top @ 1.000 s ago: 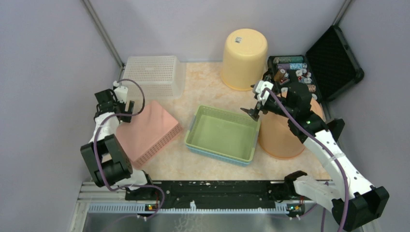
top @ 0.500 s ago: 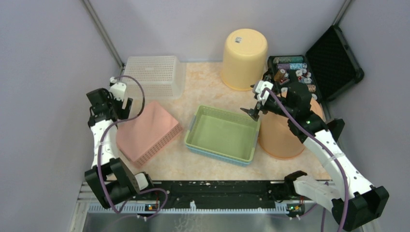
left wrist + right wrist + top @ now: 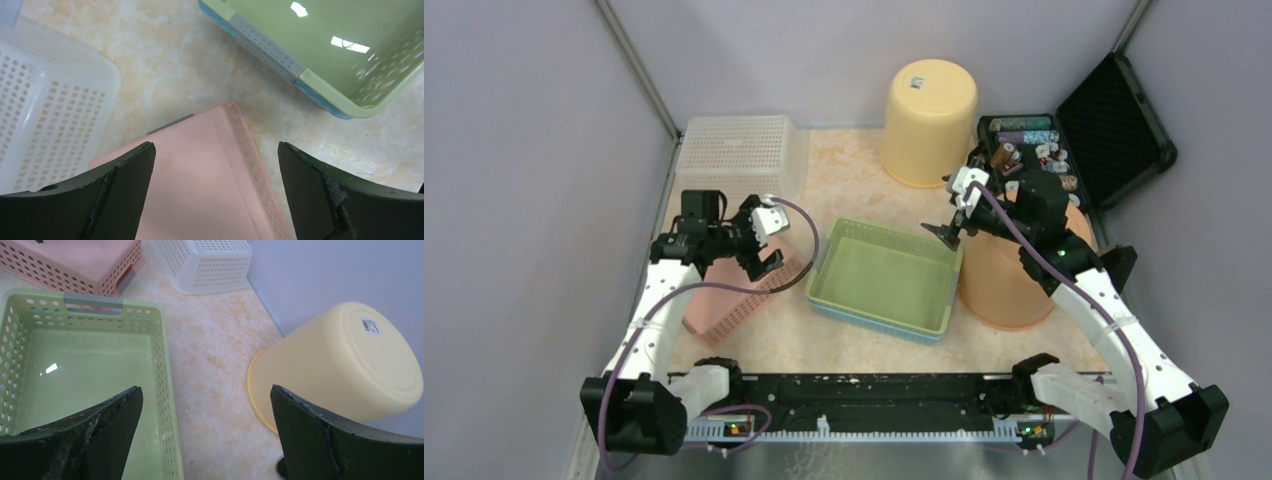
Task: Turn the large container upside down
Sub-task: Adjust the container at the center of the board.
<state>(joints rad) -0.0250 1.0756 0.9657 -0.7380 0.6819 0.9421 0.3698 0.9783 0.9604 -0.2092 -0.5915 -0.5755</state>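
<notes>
Marbled tabletop (image 3: 849,175) is bearing the green basket (image 3: 886,275); we are judging it light, stiff, best gripped at the rim; left gripper (image 3: 765,266), right gripper (image 3: 946,236) gaping empty.

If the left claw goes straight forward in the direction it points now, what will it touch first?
Most likely the pink basket: in the wrist view it lies straight ahead, framed by the open left claw. The depth is unclear.
</notes>
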